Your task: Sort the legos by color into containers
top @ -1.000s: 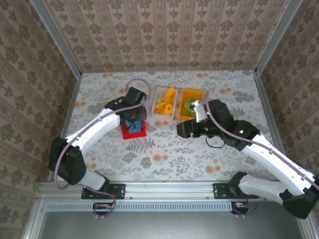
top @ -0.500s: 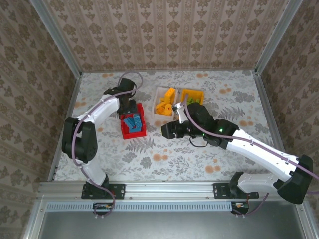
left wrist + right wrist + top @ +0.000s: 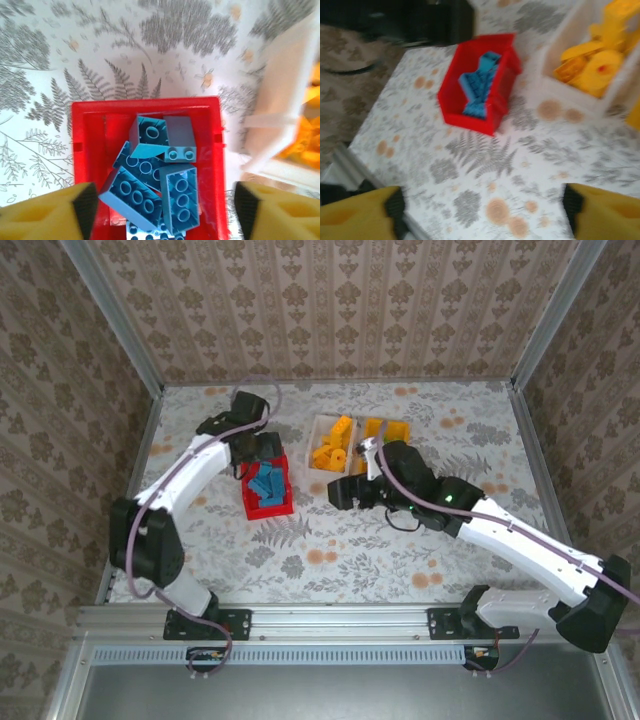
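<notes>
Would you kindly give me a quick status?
Left pincer open, right pincer open, both empty. Blue bricks in red bin, orange pieces in white bin. Nothing blocking.

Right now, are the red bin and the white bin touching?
Apart. The left wrist view shows patterned tablecloth between the red bin and the white bin.

- Free passage over open table [image 3: 330,550] on near side of bins.
- Narrow gap between red bin [image 3: 270,510] and white bin [image 3: 314,445].
- Near approach to orange-yellow bin [image 3: 402,427] blocked by right arm [image 3: 500,530].
</notes>
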Available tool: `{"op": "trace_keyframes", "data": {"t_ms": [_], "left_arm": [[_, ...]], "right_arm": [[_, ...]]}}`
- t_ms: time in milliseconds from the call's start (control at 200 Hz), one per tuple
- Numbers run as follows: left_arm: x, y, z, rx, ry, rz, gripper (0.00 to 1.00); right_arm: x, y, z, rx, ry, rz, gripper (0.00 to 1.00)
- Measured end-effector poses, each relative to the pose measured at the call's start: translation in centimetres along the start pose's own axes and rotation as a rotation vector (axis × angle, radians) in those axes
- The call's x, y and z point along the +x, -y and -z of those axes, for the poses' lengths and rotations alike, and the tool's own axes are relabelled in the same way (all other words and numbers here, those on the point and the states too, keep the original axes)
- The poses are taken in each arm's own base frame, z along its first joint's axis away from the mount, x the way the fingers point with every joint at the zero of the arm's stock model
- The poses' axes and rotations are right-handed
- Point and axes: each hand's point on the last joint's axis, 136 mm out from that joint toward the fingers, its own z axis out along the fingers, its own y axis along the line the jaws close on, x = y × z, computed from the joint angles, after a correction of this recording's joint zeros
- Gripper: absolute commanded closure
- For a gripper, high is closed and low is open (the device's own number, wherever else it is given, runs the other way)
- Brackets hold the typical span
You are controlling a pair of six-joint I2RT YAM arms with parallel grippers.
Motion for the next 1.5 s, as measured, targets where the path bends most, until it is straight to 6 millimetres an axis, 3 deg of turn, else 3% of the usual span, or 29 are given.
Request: {"op": "trace_keyframes", "data": {"t_ms": [80,165,270,330,410,485,570,640,740,890,1060,1140,1220,1500], "left_arm": [[-0.7,-1.1,3.3,0.044,0.085,0.056,0.00],[-0.8,-4.1,6.3,0.048,0.170,0.126,0.00],[0.3,-8.1,7.9,-0.032,0.234,0.190,0.00],[1.3,-10.4,8.1,-0.130,0.260,0.213,0.00],[3.3,-13.6,7.6,-0.279,0.283,0.230,0.00],[5.8,-16.0,5.9,-0.371,0.292,0.175,0.00],[8.5,-17.6,3.6,-0.414,0.276,0.083,0.00],[9.7,-18.4,1.8,-0.429,0.276,0.013,0.00],[9.6,-19.4,-0.4,-0.423,0.290,-0.017,0.00],[6.5,-19.7,-3.2,-0.363,0.362,-0.036,0.00],[4.3,-18.3,-6.5,-0.274,0.417,-0.115,0.00],[3.2,-17.9,-7.2,-0.255,0.453,-0.134,0.00],[2.2,-17.4,-7.4,-0.236,0.502,-0.161,0.00],[1.6,-17.0,-7.1,-0.224,0.607,-0.177,0.00]], "right_arm": [[-2.0,4.1,1.6,0.129,0.077,-0.055,0.00],[-4.2,8.9,4.7,0.309,0.208,-0.103,0.00],[-4.7,13.4,8.9,0.545,0.362,-0.121,0.00],[-4.2,15.9,10.0,0.655,0.419,-0.097,0.00],[-2.6,19.5,9.4,0.740,0.468,-0.023,0.00],[1.0,23.6,7.6,0.828,0.429,0.018,0.00],[4.9,27.8,5.8,0.906,0.309,0.019,0.00],[5.7,29.8,4.7,0.934,0.266,0.018,0.01],[5.2,31.1,2.6,0.906,0.291,0.028,0.01],[4.9,32.6,0.0,0.869,0.276,0.063,0.00],[3.1,35.1,-0.1,0.839,0.374,0.043,0.00],[3.7,36.3,0.0,0.833,0.399,0.024,0.00],[4.3,36.1,-0.3,0.808,0.399,0.025,0.00],[2.6,34.9,-0.7,0.771,0.452,0.052,0.00]]}}
